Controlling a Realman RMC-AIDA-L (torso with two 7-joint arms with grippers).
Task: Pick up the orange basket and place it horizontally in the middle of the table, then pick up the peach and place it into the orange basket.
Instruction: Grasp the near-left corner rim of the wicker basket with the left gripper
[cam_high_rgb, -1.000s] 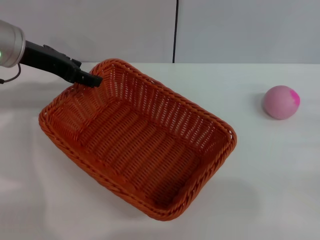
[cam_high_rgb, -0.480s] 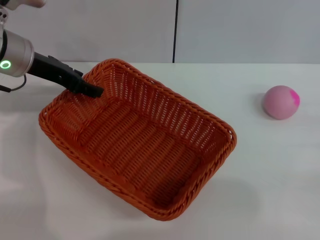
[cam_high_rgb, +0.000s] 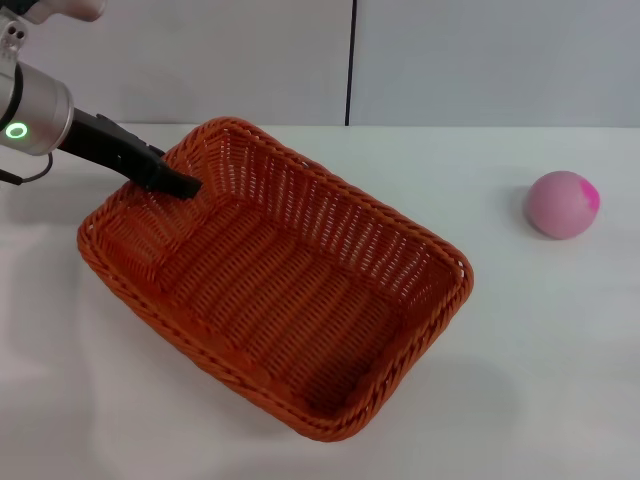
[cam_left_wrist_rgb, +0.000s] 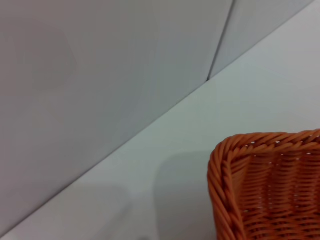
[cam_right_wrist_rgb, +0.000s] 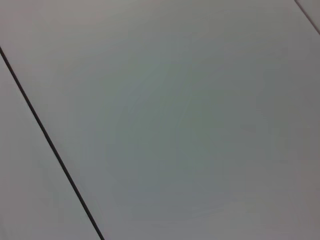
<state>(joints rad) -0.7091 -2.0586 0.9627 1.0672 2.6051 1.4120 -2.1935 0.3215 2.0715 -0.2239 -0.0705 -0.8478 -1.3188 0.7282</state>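
Basket (cam_high_rgb: 275, 290): orange, woven, lying diagonally across the left and centre of the frame on the white tabletop (cam_high_rgb: 540, 380); one rim corner also shows in the left wrist view (cam_left_wrist_rgb: 235, 165).
Peach (cam_high_rgb: 563, 204): pink, right side of the frame, on the tabletop, well apart from the basket.
Left claw (cam_high_rgb: 182, 186): upper left, dark tip at the basket's far rim; open or closed, cannot tell.
Right claw: not in view.

My head camera looks forward and down over the table (cam_high_rgb: 560, 380); left wrist camera sits close at the orange basket (cam_left_wrist_rgb: 265, 195) rim, shared with head; right wrist faces only wall.
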